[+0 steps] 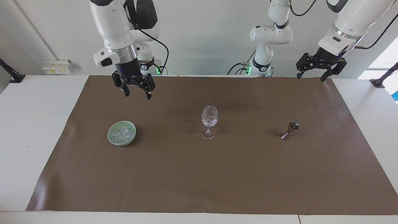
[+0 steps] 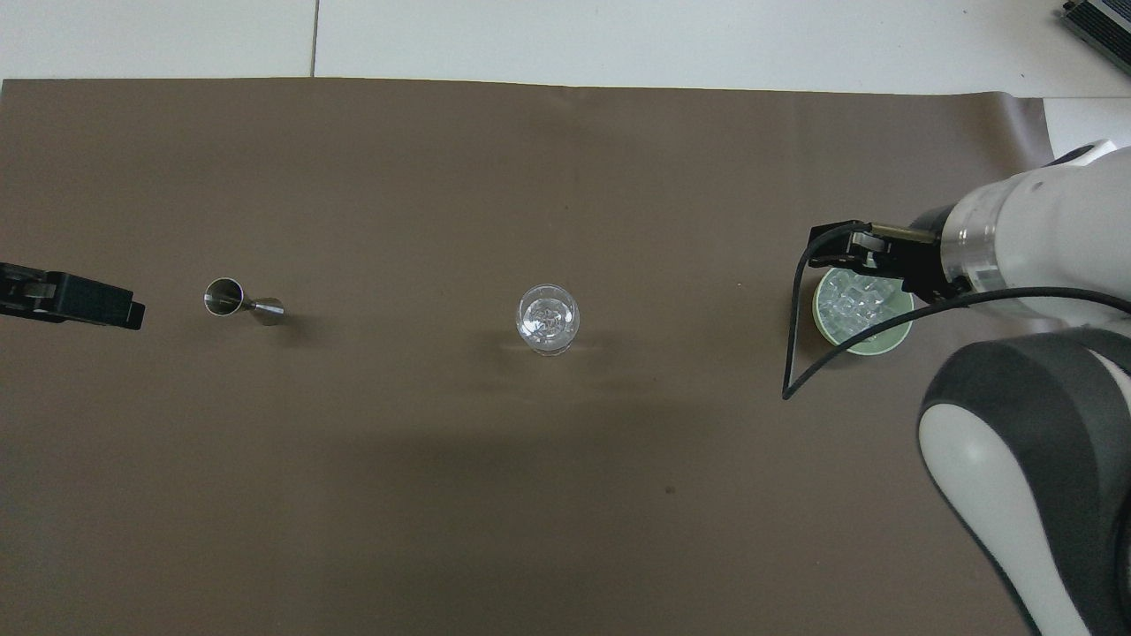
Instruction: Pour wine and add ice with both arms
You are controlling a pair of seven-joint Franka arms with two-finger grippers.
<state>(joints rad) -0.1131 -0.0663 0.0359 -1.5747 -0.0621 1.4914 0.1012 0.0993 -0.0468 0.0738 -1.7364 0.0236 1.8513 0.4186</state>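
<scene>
A clear stemmed wine glass (image 1: 209, 119) (image 2: 548, 318) stands mid-mat, with glassy pieces in its bowl. The ice (image 1: 122, 134) (image 2: 850, 299) lies heaped in a pale green bowl (image 1: 111, 138) (image 2: 884, 340) toward the right arm's end. My right gripper (image 1: 137, 94) hangs open and empty, high up and roughly over the bowl's rim. My left gripper (image 1: 310, 77) waits open and empty in the air over the mat at the left arm's end. No wine is in view.
A small steel jigger (image 1: 289, 130) (image 2: 243, 302) stands on the brown mat (image 1: 199, 180) toward the left arm's end. White tabletop (image 1: 31, 124) borders the mat on all sides but my own.
</scene>
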